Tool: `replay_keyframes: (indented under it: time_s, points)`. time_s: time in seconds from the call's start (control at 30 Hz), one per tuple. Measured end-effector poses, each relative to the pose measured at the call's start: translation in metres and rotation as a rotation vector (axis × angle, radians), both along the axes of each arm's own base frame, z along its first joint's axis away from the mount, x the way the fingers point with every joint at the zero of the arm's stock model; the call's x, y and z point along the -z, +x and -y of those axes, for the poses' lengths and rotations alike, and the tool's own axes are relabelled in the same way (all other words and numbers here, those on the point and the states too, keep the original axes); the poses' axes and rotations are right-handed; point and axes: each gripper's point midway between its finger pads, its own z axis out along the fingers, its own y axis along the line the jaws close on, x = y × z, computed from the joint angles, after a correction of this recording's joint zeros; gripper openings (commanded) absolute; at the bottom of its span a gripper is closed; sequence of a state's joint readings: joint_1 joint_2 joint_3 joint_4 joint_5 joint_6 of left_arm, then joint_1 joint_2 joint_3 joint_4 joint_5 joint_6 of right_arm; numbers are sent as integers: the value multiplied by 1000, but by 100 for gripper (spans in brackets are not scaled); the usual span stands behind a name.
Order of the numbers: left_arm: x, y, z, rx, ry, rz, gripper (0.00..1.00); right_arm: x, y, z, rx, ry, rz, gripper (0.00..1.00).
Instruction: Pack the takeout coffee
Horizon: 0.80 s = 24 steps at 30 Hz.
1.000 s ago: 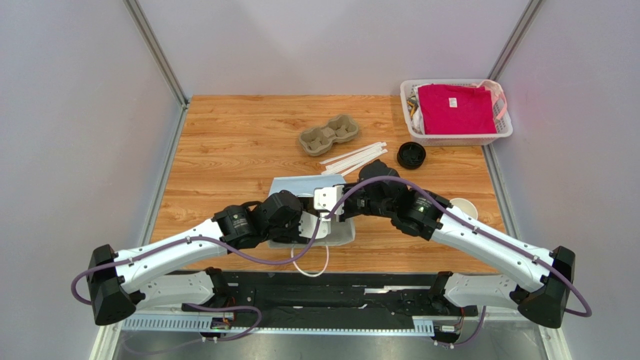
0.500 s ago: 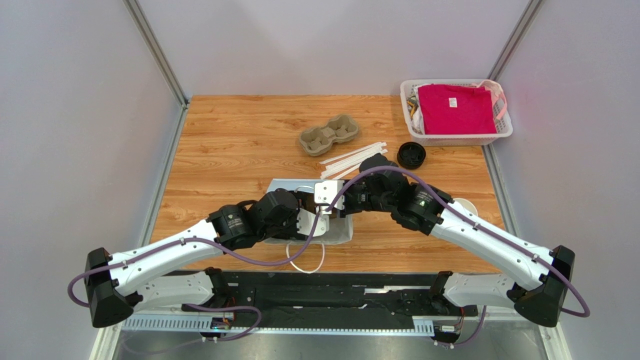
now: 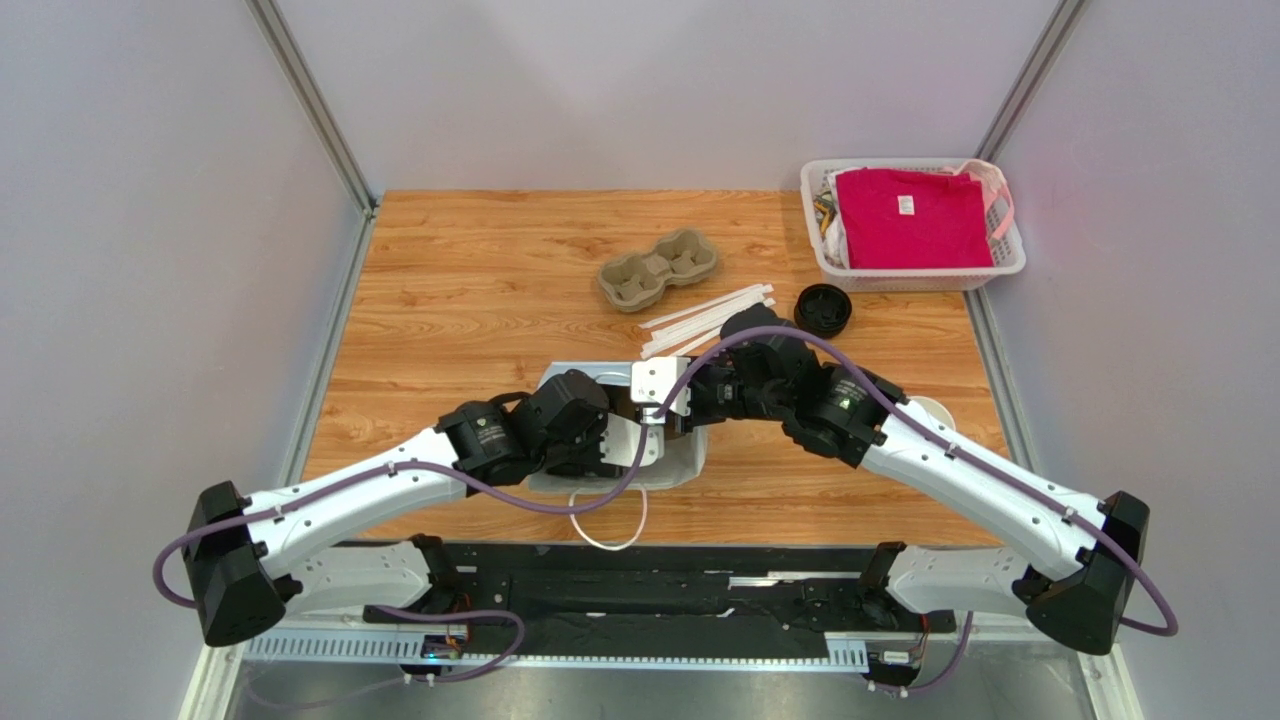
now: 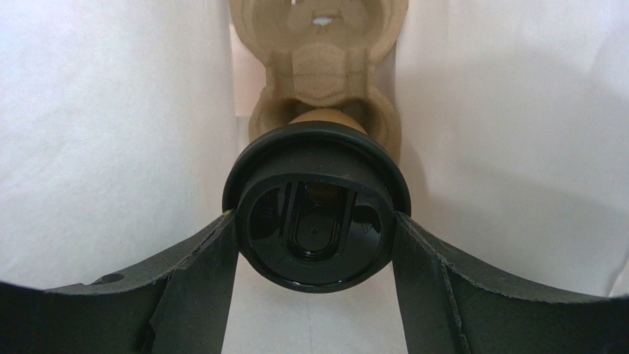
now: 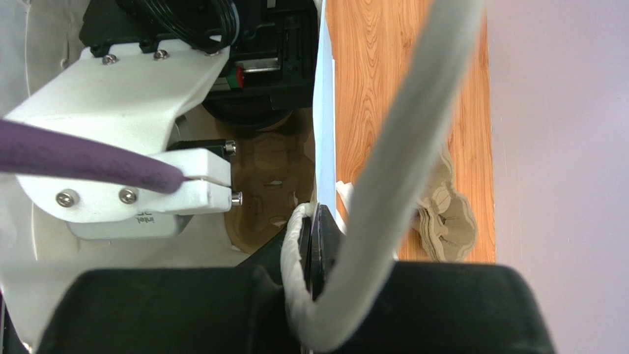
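The takeout coffee (image 4: 316, 214), a brown cup under a black lid, sits in a pocket of a pulp carrier (image 4: 319, 66) inside a white paper bag (image 4: 111, 133). My left gripper (image 4: 316, 251) reaches into the bag (image 3: 679, 458). Its fingers (image 4: 203, 273) press both sides of the lid. My right gripper (image 5: 316, 243) is shut on the bag's rim and white rope handle (image 5: 384, 169), holding the mouth open. In the top view the left gripper (image 3: 619, 428) and right gripper (image 3: 684, 398) meet at the bag, and the cup is hidden.
A second pulp carrier (image 3: 658, 269) lies at the back, with white straws (image 3: 706, 317) and loose black lids (image 3: 822, 309) to its right. A white basket (image 3: 819, 225) with red cloth is at the back right. Lidless cups (image 3: 932, 408) lie beyond the right arm.
The left arm has pushed a little further into the bag. The right gripper still holds the bag's rim.
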State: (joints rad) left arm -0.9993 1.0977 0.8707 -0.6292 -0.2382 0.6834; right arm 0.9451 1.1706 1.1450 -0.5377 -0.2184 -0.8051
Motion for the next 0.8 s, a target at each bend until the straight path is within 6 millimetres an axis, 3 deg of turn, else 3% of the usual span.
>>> replay_keyframes:
  time_s: [0.3,0.8]
  points:
    - [18,11,-1,-32,33,-47,0,2,7,2,-4,-2,-33,0]
    - [20,39,4,-81,44,-217,0,2,54,0,-17,-40,-194,0]
